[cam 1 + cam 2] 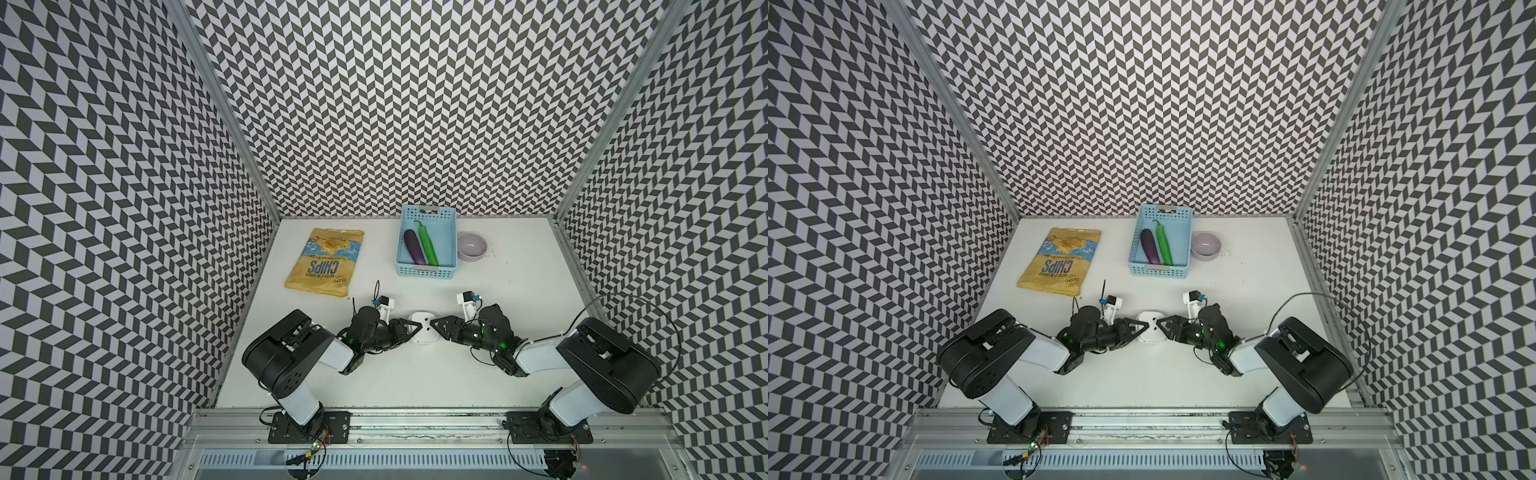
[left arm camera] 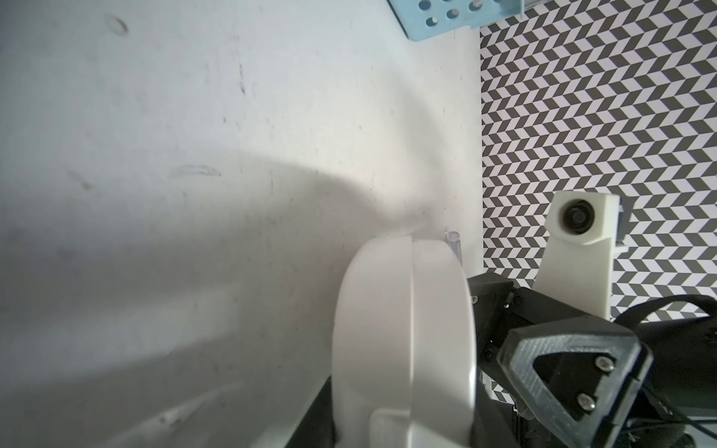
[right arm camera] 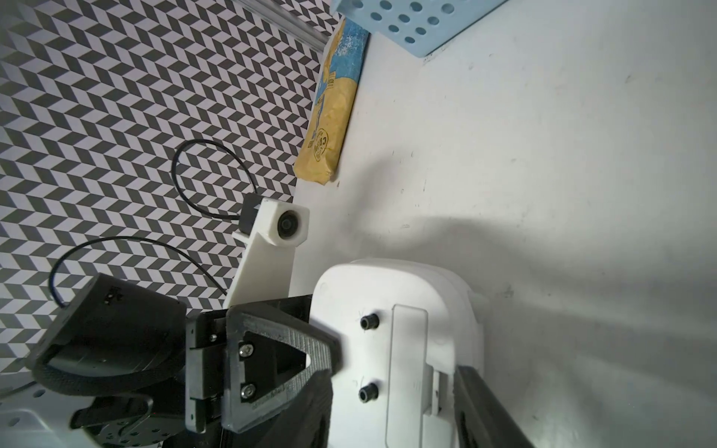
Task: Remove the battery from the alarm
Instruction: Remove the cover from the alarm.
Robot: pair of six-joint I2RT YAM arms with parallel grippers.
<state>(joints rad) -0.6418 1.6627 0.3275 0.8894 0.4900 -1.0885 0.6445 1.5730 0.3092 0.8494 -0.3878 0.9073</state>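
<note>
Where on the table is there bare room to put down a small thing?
Bare: the front strip between alarm and rail; the patch between lilac bowl and right arm; the gap between chips bag and blue basket. Crowded: the middle, where left pincer clamps the alarm and right pincer is open at it.

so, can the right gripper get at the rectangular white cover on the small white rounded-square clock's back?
Probably yes: left gripper pinches the clock near one edge, the cover is bare, right gripper straddles it.
</note>
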